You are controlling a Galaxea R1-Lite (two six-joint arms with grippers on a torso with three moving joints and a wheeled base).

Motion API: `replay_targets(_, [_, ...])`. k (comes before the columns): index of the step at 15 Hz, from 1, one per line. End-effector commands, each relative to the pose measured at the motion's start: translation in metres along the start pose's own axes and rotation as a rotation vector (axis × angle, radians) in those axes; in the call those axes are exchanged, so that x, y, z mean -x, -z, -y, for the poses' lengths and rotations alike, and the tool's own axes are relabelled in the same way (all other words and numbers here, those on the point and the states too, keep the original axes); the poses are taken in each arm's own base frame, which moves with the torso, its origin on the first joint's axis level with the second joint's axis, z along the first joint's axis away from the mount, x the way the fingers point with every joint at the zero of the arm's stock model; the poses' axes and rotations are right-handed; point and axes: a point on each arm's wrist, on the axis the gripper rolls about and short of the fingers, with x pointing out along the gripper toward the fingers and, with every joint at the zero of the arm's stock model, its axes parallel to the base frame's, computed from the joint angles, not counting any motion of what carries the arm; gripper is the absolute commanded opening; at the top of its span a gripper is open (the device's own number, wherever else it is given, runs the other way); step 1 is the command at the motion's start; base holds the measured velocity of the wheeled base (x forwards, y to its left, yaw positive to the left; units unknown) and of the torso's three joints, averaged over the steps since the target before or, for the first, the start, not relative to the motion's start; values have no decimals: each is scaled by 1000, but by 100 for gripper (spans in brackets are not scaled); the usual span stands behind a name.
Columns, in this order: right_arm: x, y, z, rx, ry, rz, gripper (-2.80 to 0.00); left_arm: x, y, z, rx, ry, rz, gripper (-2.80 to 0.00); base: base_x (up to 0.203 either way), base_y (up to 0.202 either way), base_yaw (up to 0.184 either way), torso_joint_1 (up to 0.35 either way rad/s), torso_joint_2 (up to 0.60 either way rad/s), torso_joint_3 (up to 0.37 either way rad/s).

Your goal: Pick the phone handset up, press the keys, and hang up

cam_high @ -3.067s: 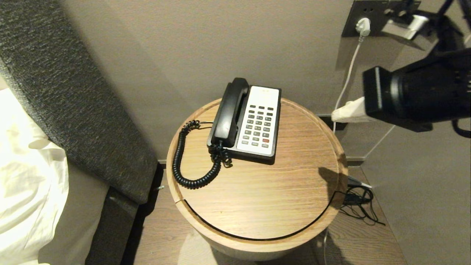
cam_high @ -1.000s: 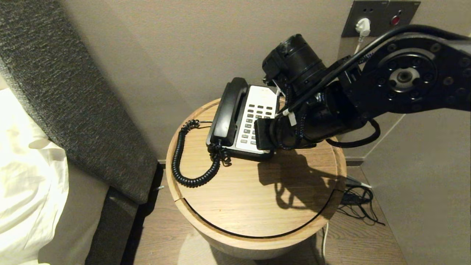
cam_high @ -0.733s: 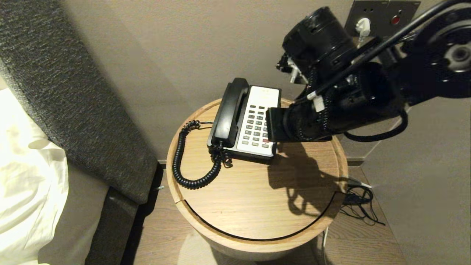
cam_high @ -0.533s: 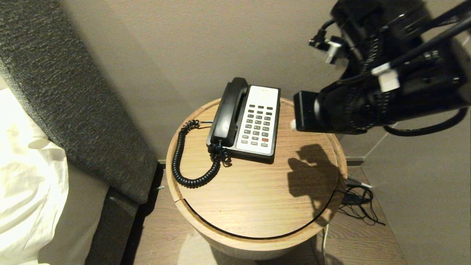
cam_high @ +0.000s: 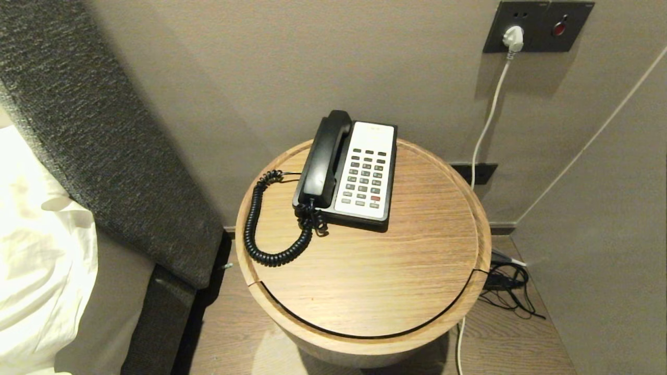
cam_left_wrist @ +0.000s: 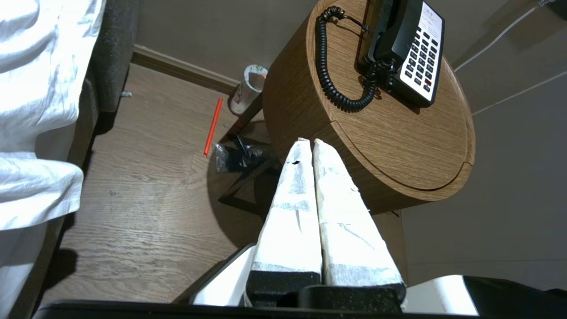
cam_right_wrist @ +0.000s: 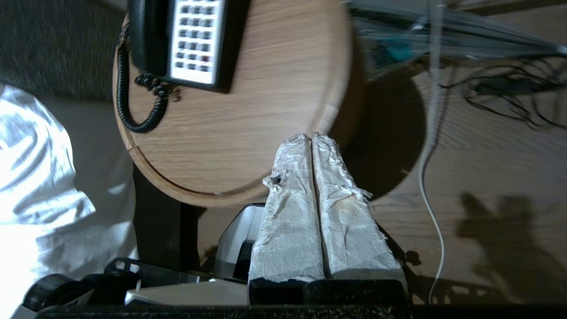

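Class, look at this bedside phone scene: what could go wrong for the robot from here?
1. The coiled cord loops across the table beside the handset; a reaching gripper could snag it and drag the phone.
2. The left gripper and right gripper are both shut, so a grasp may just knock the handset.
3. The keys sit close together, so one press might hit two.

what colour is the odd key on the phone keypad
Red key, among dark grey ones on a white keypad; clearest in the head view.
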Motion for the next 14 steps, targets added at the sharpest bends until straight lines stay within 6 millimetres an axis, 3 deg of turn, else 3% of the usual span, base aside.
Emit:
replay_targets(1, [67, 19, 45, -97, 9, 140, -280, 13, 20, -4, -8, 7, 52, -280, 0, 0, 0, 0, 0, 0])
replay_targets(5, [112, 55, 69, -190, 132, 262, -280, 15, 42, -13, -13, 6, 55, -280, 0, 0, 0, 0, 0, 0])
replay_targets(7, [133, 82, 77, -217, 165, 314, -280, 18, 56, -20, -39, 14, 73, -280, 0, 0, 0, 0, 0, 0])
replay_targets(10, [159, 147, 78, -260, 236, 366, -280, 15, 67, -26, -86, -1, 71, -280, 0, 0, 0, 0, 0, 0])
replay_targets(13, [165, 216, 58, -261, 251, 348, -280, 14, 68, -27, -86, -10, 69, -280, 0, 0, 0, 0, 0, 0])
replay_targets(14, [164, 230, 58, -233, 242, 319, -280, 13, 68, -27, -85, -11, 65, -280, 0, 0, 0, 0, 0, 0])
